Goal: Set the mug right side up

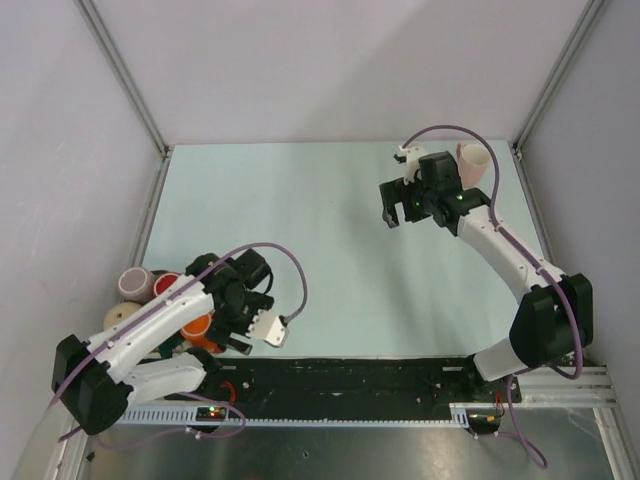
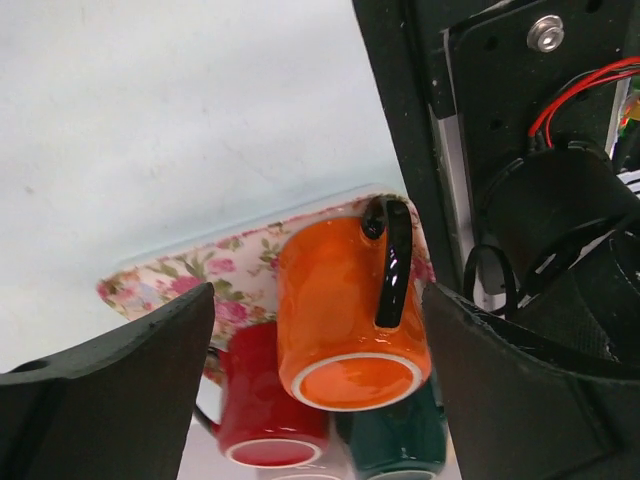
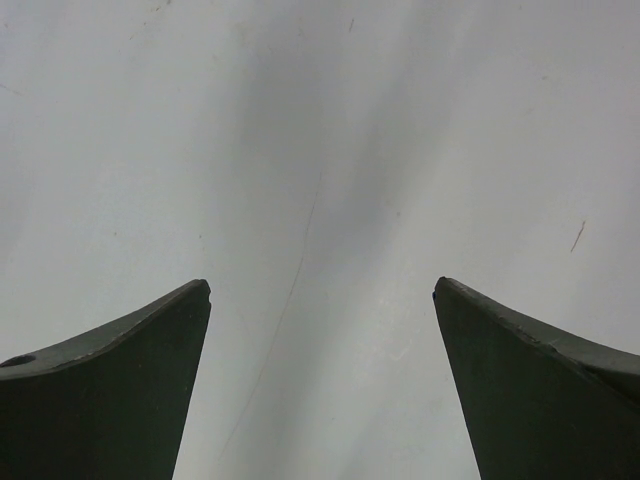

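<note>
Plainly, floral tray (image 2: 150, 285) holds orange mug (image 2: 335, 300), red mug (image 2: 265, 405); left hand (image 2: 318, 295), right hand (image 3: 320, 284) released.

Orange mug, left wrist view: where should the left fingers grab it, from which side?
Likely the orange mug by its body, fingers on its bare side walls, approaching as the left gripper points. The black handle faces the camera, between the open fingers, clear of them; the red mug and green mug crowd the base end.
</note>
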